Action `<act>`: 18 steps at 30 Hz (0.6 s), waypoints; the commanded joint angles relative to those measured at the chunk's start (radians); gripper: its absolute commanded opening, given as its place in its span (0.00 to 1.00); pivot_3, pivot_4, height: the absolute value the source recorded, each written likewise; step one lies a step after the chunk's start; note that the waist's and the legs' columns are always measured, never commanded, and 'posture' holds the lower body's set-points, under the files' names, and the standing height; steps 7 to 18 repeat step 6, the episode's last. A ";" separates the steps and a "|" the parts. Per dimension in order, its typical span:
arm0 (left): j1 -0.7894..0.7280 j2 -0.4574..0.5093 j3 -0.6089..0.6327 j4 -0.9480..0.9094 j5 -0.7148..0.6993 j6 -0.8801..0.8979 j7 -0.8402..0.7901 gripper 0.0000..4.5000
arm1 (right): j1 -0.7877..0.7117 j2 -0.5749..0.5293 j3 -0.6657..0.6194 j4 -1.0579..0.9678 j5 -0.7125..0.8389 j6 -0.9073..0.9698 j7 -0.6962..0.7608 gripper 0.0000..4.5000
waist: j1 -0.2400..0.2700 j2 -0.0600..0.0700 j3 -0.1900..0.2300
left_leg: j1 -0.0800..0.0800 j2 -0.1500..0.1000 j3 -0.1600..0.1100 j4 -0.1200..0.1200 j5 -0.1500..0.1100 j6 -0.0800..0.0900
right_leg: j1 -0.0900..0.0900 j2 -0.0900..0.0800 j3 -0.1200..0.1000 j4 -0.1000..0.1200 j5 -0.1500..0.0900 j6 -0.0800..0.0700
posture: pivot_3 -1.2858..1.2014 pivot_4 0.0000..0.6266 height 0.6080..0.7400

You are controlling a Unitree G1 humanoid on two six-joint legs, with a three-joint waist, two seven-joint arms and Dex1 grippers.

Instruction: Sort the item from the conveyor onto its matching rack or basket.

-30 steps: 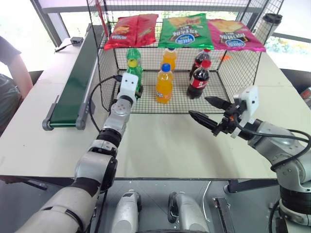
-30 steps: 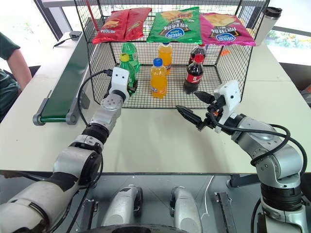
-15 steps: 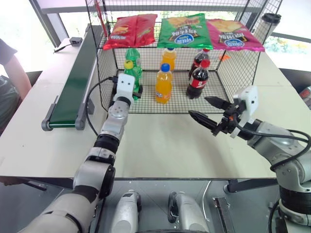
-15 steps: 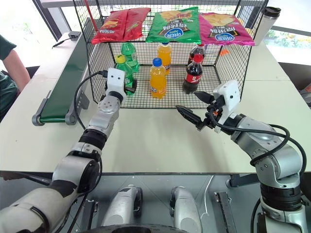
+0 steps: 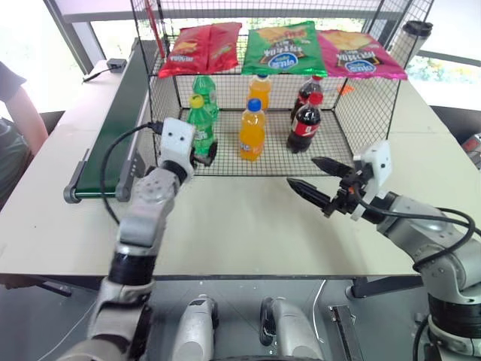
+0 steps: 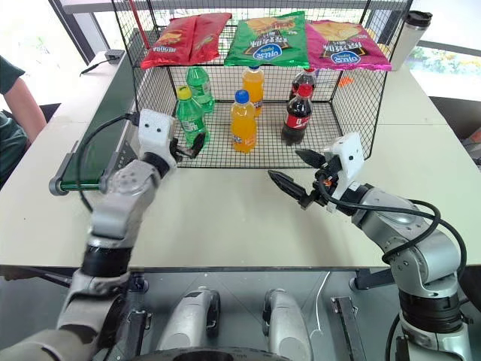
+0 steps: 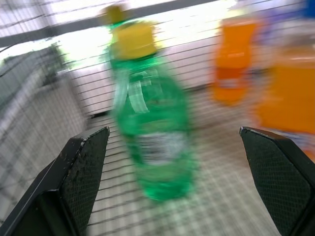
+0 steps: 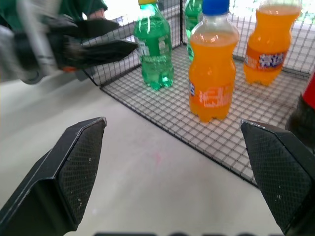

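Though blurred at the wrist, the yellow-capped green bottle (image 5: pixel 199 125) stands upright in the cage (image 5: pixel 361 113); the left gripper (image 6: pixel 189 144), now withdrawn, gapes spread.

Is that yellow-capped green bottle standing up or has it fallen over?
Standing up. The bottle sits cap-up on the cage floor, free beyond the open fingertips of the left gripper.

Yellow-capped green soda bottle (image 5: pixel 200 125) upright on grid floor of black wire cage (image 5: pixel 361 113), front-left corner
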 commanded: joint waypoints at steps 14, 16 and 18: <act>0.262 0.177 0.269 -0.360 -0.272 0.225 -0.172 0.99 | 0.014 -0.024 -0.029 -0.017 0.042 0.003 0.048 1.00 | -0.003 0.001 -0.001 | 0.003 0.000 0.000 0.000 0.000 0.000 | 0.002 0.000 0.001 0.000 -0.002 0.003 | 0.52 0.24 1.00; 0.262 0.177 0.269 -0.360 -0.272 0.225 -0.172 0.99 | 0.014 -0.024 -0.029 -0.017 0.042 0.003 0.048 1.00 | -0.003 0.001 -0.001 | 0.003 0.000 0.000 0.000 0.000 0.000 | 0.002 0.000 0.001 0.000 -0.002 0.003 | 0.52 0.24 1.00; 0.262 0.177 0.269 -0.360 -0.272 0.225 -0.172 0.99 | 0.014 -0.024 -0.029 -0.017 0.042 0.003 0.048 1.00 | -0.003 0.001 -0.001 | 0.003 0.000 0.000 0.000 0.000 0.000 | 0.002 0.000 0.001 0.000 -0.002 0.003 | 0.52 0.24 1.00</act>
